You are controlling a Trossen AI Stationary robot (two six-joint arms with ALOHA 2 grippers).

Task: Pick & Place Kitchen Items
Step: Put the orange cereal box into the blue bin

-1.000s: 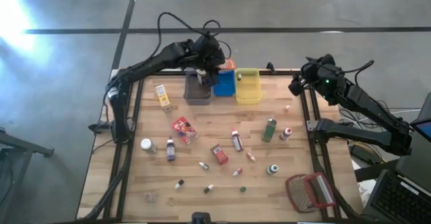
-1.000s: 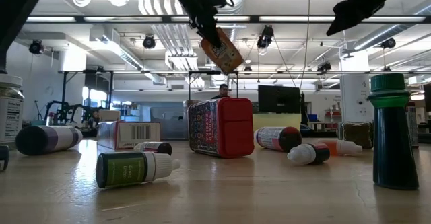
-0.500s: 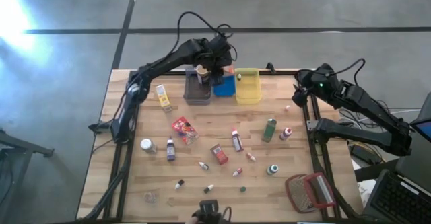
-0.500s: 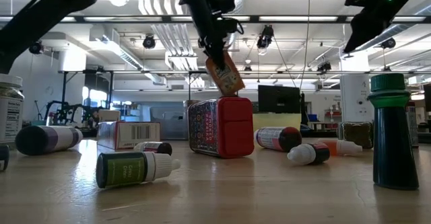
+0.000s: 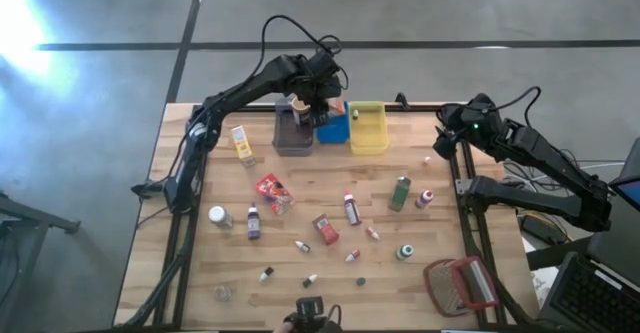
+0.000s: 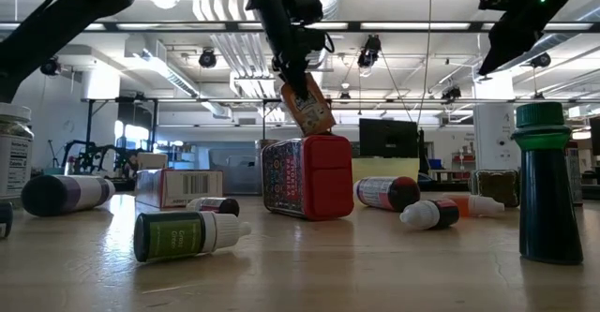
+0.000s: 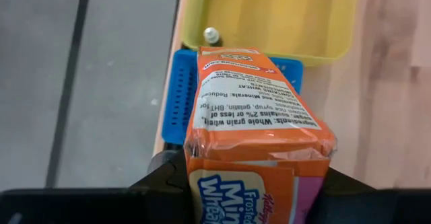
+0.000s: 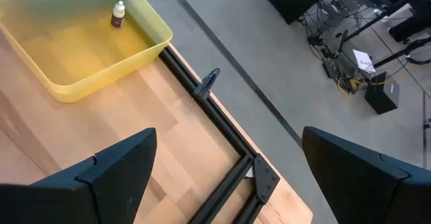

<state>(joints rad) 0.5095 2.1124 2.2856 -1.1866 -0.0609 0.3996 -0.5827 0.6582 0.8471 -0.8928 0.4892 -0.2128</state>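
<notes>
My left gripper is over the bins at the table's far edge, shut on an orange cereal box. The box also shows in the low view. It hangs over the blue bin, between the grey bin and the yellow bin. A tiny bottle lies in the yellow bin. My right gripper waits open over the table near its far right corner, with nothing between its fingers. My left gripper pinches the orange box between its two fingers, one on each side wall at the box's upper end. The fingers slant downward from the table's left side. The box hangs below them, tilted, clear of the blue bin under it.
Many small groceries are scattered over the table: a yellow box, a red packet, a green bottle, small bottles and jars. A red-framed mesh object lies at the near right corner. Bare wood lies just in front of the bins.
My left gripper has sunk toward the bins with the orange box and tipped further downward; the box now hangs lower and steeper than before. My right gripper has tipped downward a little and stayed open.
</notes>
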